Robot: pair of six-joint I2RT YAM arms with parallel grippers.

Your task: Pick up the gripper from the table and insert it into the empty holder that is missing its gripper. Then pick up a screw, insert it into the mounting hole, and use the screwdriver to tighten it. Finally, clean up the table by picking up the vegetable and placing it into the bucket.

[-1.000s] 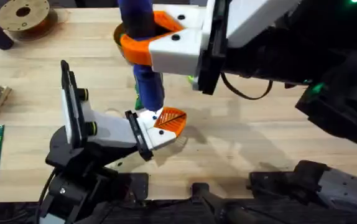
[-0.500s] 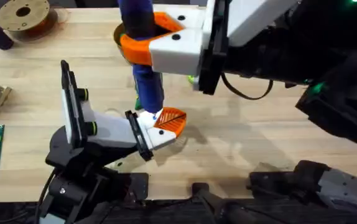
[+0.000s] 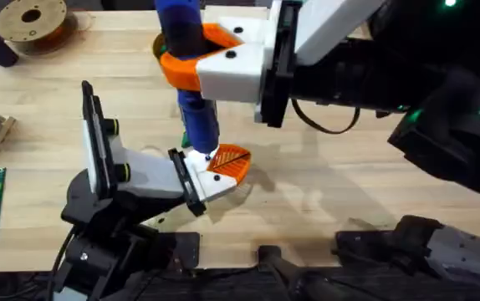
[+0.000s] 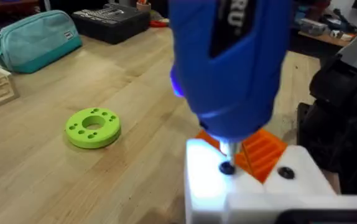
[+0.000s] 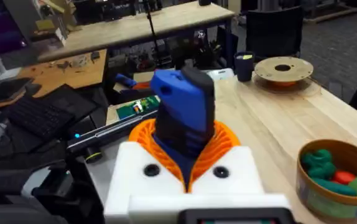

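Screwdriver: the blue cylindrical electric screwdriver (image 3: pixel 191 75) stands upright over the middle of the table, its dark narrow tip down on a small dark screw head (image 4: pixel 226 168) in the white mount below; a bluish-white light glows on the mount around the tip in the left wrist view.
Right gripper: the right arm's gripper (image 3: pixel 191 60), white mounts with orange ribbed pads, is clamped around the upper body of the screwdriver (image 5: pixel 181 118), the pads pressed against both sides of it.
Gripper: the orange ribbed plastic wedge-shaped finger (image 3: pixel 228 160) sits against the white mount at the end of the left arm, just beside the screwdriver tip; its ribbed face shows behind the tip in the left wrist view (image 4: pixel 260 151).
Holder: the small white plastic triangular finger mount (image 4: pixel 247 186) carries the orange finger and has two dark screw heads on its top face.
Left gripper: the left arm's gripper (image 3: pixel 215 171) rests low over the table under the screwdriver; whether its fingers are apart or together I cannot tell.
Bucket: the short round can with an orange-yellow rim (image 5: pixel 337 177) stands on the table beside the right gripper and holds green and red toy pieces.
Table: light wooden table top (image 3: pixel 324 180).
Around it: a bright green round plastic disc with holes (image 4: pixel 92 127) lies flat, apart from the mount; a brown filament spool (image 3: pixel 31 21) sits at the far left corner; a teal zip pouch (image 4: pixel 34 38) lies farther off.
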